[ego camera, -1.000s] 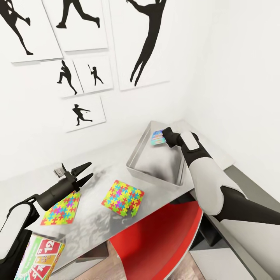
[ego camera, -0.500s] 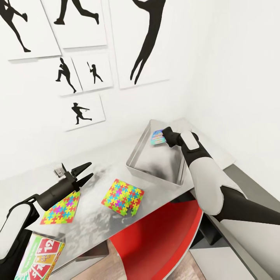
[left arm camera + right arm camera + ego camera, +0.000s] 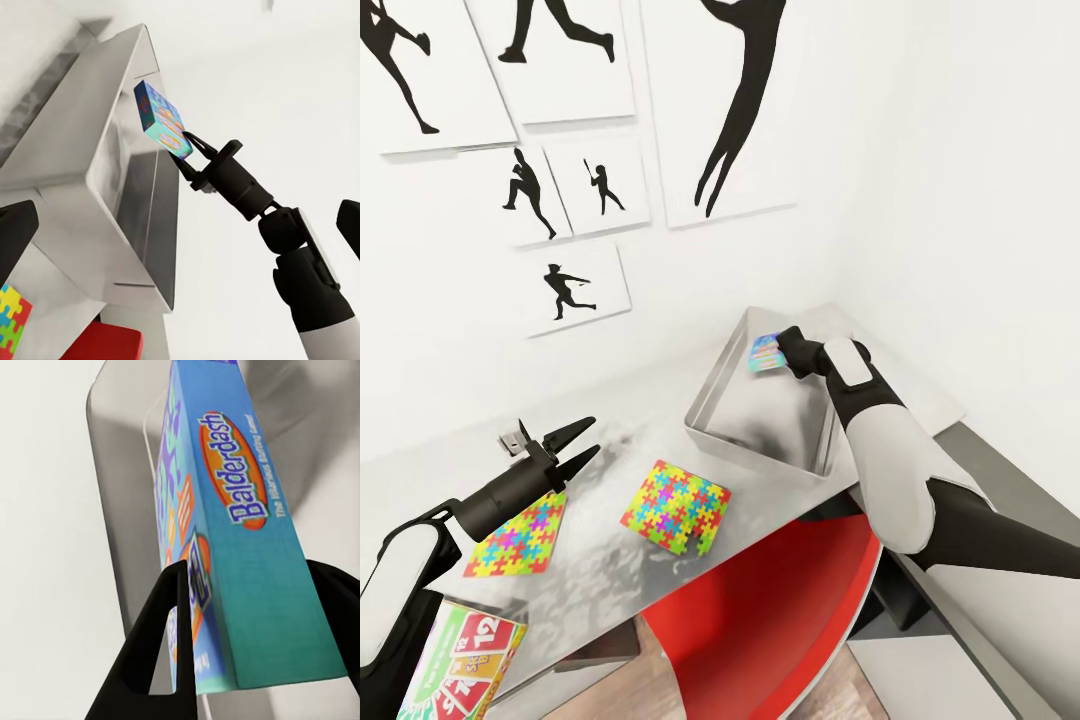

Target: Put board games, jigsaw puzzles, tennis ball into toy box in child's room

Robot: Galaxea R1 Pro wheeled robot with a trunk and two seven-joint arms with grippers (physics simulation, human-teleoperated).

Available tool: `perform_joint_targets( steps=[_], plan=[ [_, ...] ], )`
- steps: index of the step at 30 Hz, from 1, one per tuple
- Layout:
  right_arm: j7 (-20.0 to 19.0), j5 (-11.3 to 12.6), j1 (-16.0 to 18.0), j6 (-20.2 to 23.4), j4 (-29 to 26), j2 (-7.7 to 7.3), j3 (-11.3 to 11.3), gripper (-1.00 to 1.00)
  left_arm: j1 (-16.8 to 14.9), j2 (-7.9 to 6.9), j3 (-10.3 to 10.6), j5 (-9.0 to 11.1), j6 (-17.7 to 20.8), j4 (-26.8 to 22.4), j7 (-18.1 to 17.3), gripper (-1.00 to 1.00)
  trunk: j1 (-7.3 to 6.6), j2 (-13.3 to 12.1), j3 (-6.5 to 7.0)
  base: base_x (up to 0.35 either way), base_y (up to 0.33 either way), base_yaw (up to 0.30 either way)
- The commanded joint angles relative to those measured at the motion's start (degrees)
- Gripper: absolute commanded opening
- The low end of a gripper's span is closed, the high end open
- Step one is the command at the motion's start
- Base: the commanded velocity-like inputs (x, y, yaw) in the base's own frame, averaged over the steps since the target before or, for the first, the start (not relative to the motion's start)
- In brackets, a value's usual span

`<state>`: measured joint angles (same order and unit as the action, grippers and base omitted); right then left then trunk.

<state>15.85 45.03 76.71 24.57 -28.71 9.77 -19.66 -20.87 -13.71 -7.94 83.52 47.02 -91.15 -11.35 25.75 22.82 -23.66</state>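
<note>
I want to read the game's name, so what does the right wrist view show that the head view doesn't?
Right wrist view: the word Balderdash on the blue board game, clamped between the right pincer fingers. Head view: two jigsaw puzzles, the Skip-Bo box, the open left pincer and the baseball prints. Both: the blue game held over the toy box.

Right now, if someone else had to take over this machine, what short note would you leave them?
Right gripper: fingers shut on the blue board game, held over the toy box, not released.
Left gripper: open, holding nothing, above the table.
Two jigsaw puzzles lie on the table; the Skip-Bo box is at its near edge.
Done: no toys seen in the box.
Left: drop the game, then load the rest.
</note>
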Motion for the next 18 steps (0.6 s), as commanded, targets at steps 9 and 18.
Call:
perform_joint_targets(
  steps=[9,18],
  plan=[
    [-3.00,0.54,-0.27,0.09,-0.12,-0.14,-0.21,-1.00,-0.03,0.00,-0.06,-0.14,0.27,0.00,-0.19,1.00,0.03,0.10,-0.09,0.000,0.000,0.000],
    [-5.37,0.51,-0.67,-0.75,-0.12,-0.19,-0.20,-1.00,-0.04,0.00,-0.06,-0.12,0.27,0.00,-0.17,1.00,0.03,0.10,-0.09,0.000,0.000,0.000]
  ],
)
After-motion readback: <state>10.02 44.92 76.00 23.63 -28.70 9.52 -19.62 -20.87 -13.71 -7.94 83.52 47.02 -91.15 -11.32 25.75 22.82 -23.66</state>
